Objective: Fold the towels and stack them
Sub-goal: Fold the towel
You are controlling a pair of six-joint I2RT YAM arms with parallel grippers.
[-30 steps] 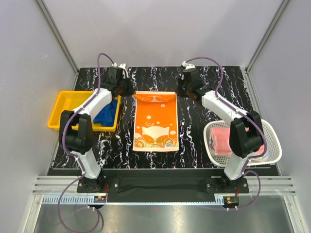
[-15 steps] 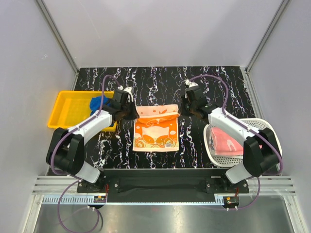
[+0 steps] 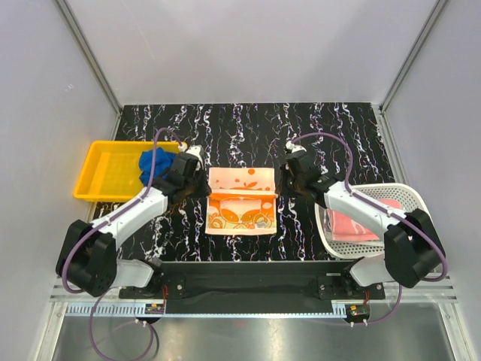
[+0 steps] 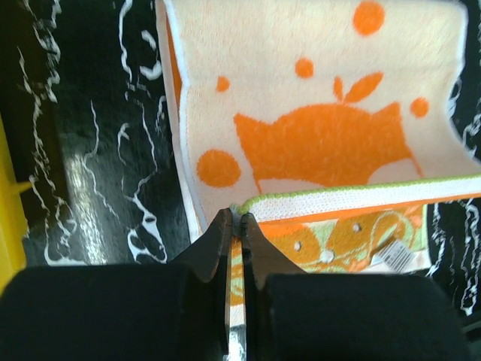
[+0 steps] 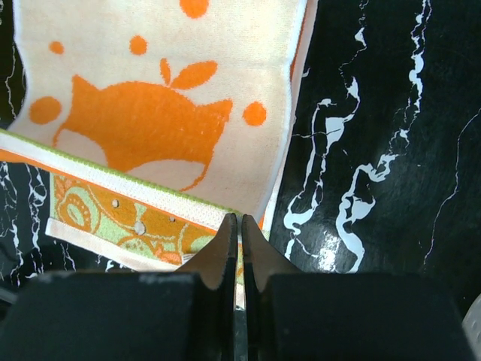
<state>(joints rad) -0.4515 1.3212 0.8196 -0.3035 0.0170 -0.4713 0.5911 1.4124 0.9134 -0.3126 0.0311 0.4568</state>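
Top view: bright, even, diffuse light from overhead. White walls run close to washed out, and shadows barely register on the black marbled counter. Focus is sharp throughout, with mild bowing of straight lines toward 5 and 7 o'clock. Left wrist view: soft glare patch on the counter at 8 o'clock; the towel is pale and slightly overexposed, its pile soft. The fingers at 6 o'clock are dark, underexposed and out of focus. Right wrist view: specular gleam on the counter at 4 o'clock, towel weave crisper, fingers again blurred and black.

One orange towel, one blue towel, one pink towel, one tray, one basket.
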